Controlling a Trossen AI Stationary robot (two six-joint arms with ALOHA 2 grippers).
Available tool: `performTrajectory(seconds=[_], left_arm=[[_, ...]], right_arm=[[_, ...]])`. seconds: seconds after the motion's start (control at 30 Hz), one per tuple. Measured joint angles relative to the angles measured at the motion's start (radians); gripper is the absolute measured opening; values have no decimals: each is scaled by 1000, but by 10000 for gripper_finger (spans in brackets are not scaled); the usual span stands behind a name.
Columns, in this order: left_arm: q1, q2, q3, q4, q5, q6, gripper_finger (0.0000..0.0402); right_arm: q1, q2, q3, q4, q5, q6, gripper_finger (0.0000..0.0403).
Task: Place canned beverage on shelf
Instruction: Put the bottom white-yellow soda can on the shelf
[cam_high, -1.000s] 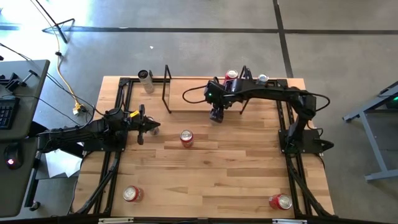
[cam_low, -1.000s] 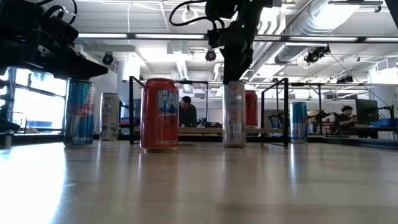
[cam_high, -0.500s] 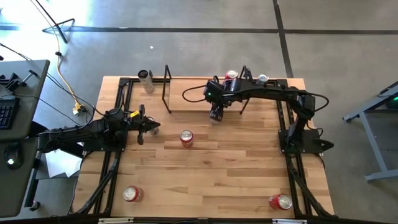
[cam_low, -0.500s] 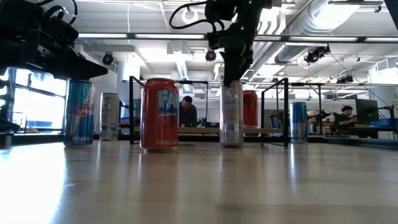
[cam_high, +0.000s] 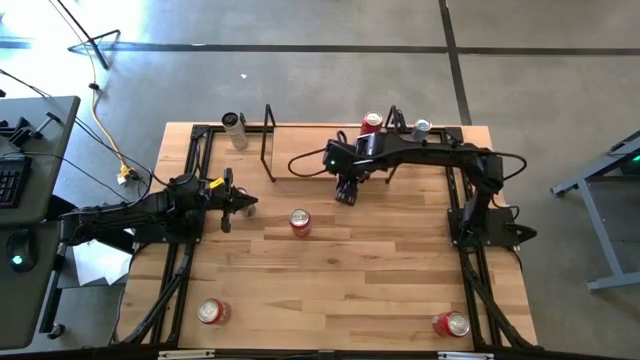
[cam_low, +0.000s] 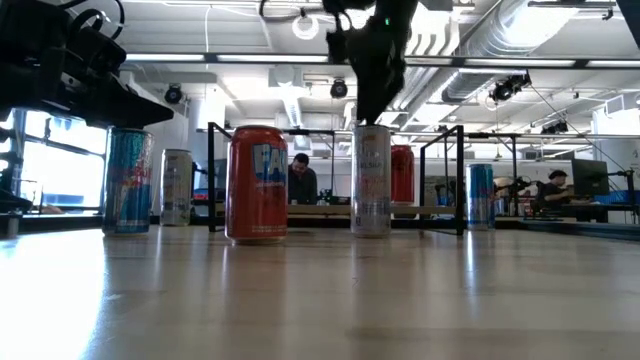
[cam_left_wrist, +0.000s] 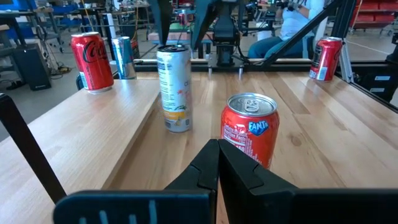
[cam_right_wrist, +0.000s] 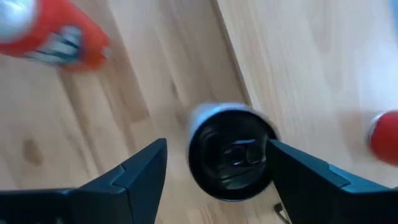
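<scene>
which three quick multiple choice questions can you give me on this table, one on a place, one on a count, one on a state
1. Where is the right gripper?
A. right above the slim pale can by the shelf
B. over a red can at a front corner of the table
C. off to the side, beyond the table

2. How many red cans show in the high view?
A. two
B. four
C. seven

3. How do the left gripper's fingers stand?
A. wide open
B. clamped on a red can
C. shut with nothing between them

Answers:
1 A: the right gripper hangs over the slim pale can at the front edge of the shelf.
2 B: the red cans number one at the shelf's far side, one mid-table and one near each front corner.
3 C: in its wrist view the left gripper has its fingers pressed together, empty.
</scene>
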Motion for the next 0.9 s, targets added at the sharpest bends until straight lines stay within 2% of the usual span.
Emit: performTrajectory(seconds=[0.2,0.53,0.8,0.9], left_arm=[[0,0,0,0,0,0,0],[0,0,0,2,0,0,0],[0,0,0,4,1,0,0],[-1,0,0,0,2,-4,0]], right_arm=[[1,-4,69,-63,13,-33,259],[-21,4,73,-123,62,-71,288],[-38,46,73,-120,-37,-21,287],[-55,61,73,-116,-30,-23,287]])
